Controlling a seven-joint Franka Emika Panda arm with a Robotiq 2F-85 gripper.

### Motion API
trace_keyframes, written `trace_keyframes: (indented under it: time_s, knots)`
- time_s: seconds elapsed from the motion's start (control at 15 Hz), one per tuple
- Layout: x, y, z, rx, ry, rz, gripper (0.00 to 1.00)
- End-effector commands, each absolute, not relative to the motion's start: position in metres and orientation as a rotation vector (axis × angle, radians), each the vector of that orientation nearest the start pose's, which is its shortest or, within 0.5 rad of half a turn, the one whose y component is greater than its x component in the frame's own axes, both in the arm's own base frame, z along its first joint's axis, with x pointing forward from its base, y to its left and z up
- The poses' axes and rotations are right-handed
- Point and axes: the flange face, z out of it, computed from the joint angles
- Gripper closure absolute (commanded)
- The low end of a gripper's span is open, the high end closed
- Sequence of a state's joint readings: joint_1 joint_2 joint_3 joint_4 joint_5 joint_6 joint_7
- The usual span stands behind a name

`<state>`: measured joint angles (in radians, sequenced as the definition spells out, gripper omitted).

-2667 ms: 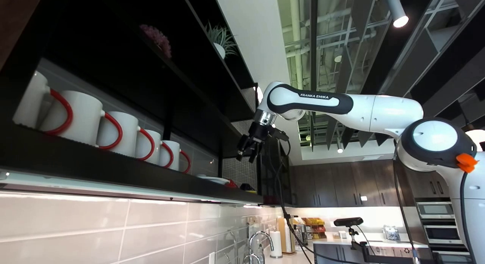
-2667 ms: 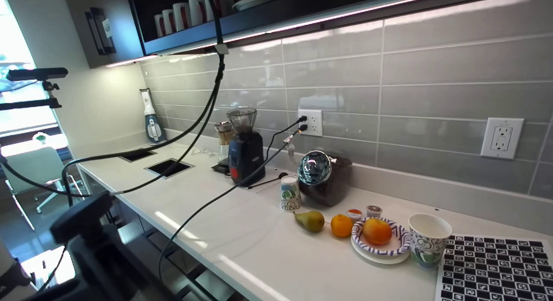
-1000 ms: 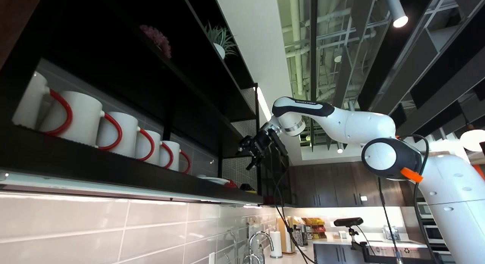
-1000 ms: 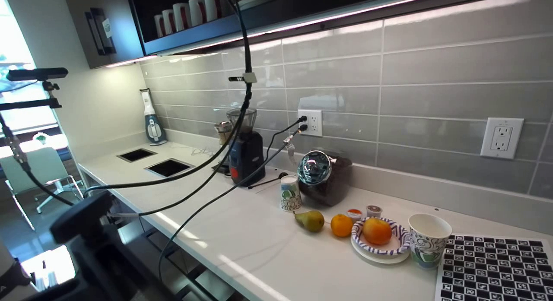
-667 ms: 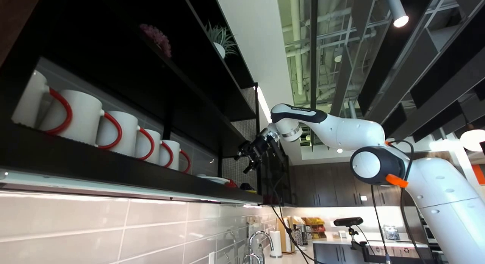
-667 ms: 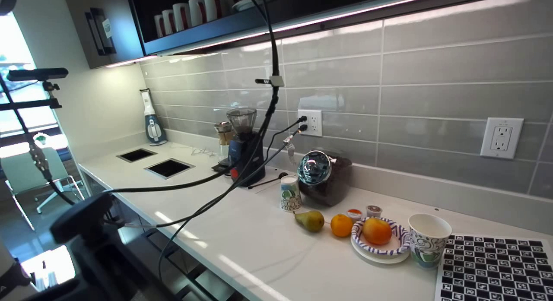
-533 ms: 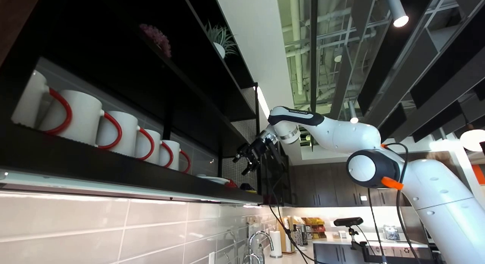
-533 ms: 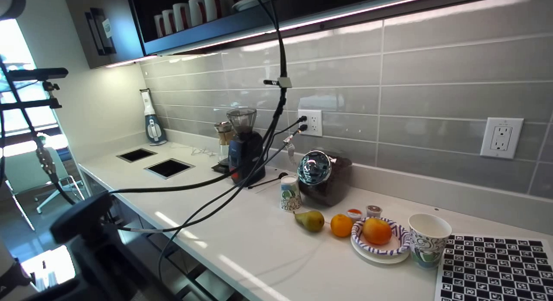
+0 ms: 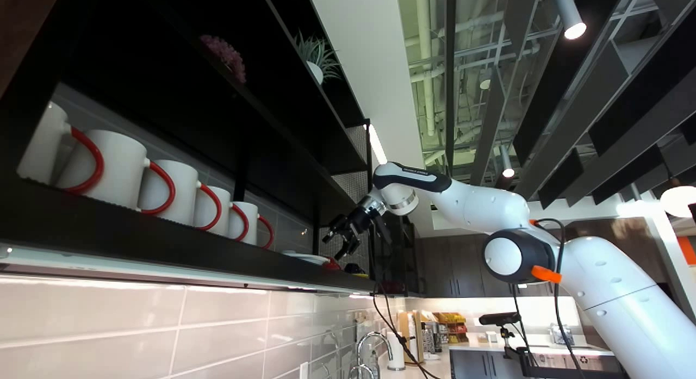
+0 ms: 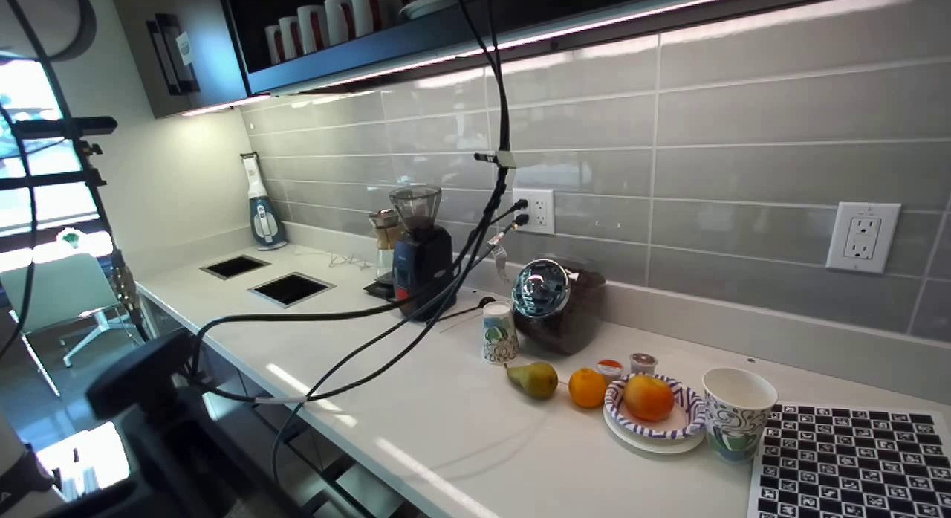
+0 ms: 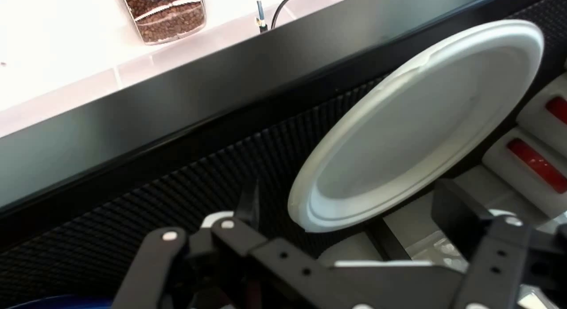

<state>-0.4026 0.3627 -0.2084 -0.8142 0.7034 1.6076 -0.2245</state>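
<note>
wrist view: the black two-fingered pincer (image 11: 353, 205) has its fingers spread wide apart, their tips near a shallow white plate (image 11: 412, 125) with a raised rim (whether they touch it, i cannot tell). the plate rests above a ribbed black shelf liner (image 11: 146, 202), just inside a black shelf edge (image 11: 248, 69), near white mugs with bright red handles (image 11: 527, 169). beyond that edge, lower down, shows a clear container of brown coffee beans (image 11: 170, 23); a curved blue rim (image 11: 66, 303) peeks in at the bottom. in an exterior view the pincer slants down from the white-and-black robot arm (image 9: 484, 207) toward the black shelf (image 9: 190, 248).
</note>
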Motion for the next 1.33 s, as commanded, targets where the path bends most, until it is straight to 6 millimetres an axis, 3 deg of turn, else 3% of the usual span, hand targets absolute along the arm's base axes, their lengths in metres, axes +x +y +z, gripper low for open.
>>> trace_keyframes:
  time_s: [0.0,0.8,1.07,1.2,1.27]
  knots:
    - [0.586,-0.266,0.782,-2.594,0.232,-0.884,0.0]
    - [0.604,-0.262,0.772,-2.595,0.204,-0.893,0.0]
    - [0.609,-0.259,0.771,-2.596,0.195,-0.9,0.12]
    - [0.611,-0.258,0.77,-2.598,0.191,-0.904,0.12]
    - [0.612,-0.257,0.769,-2.599,0.189,-0.903,0.21]
